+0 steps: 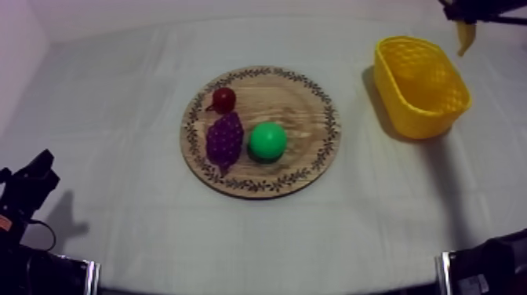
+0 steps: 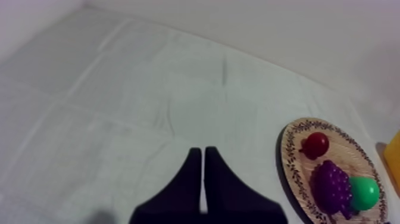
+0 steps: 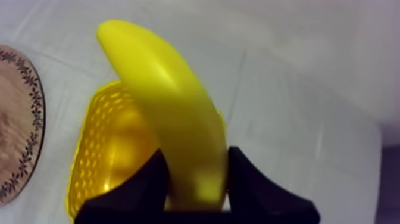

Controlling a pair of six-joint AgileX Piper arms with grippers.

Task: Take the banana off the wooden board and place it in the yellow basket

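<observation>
My right gripper (image 3: 196, 173) is shut on the yellow banana (image 3: 169, 113), which stands up between its two black fingers. Below and behind the banana lies the yellow basket (image 3: 98, 155). From above, the banana (image 1: 466, 36) hangs under the right gripper (image 1: 464, 17) at the far right, just beyond the basket (image 1: 422, 86). The round wooden board (image 1: 306, 161) sits mid-table with a small red fruit (image 1: 223, 99), purple grapes (image 1: 225, 138) and a green ball (image 1: 267, 141). My left gripper (image 2: 204, 156) rests shut as a narrow wedge, left of the board (image 2: 297, 173).
Grey-white cloth covers the table. The left arm (image 1: 27, 188) rests low at the left edge. A dark arm part (image 1: 486, 271) sits at the lower right corner. The table's far edge meets a pale wall behind the basket.
</observation>
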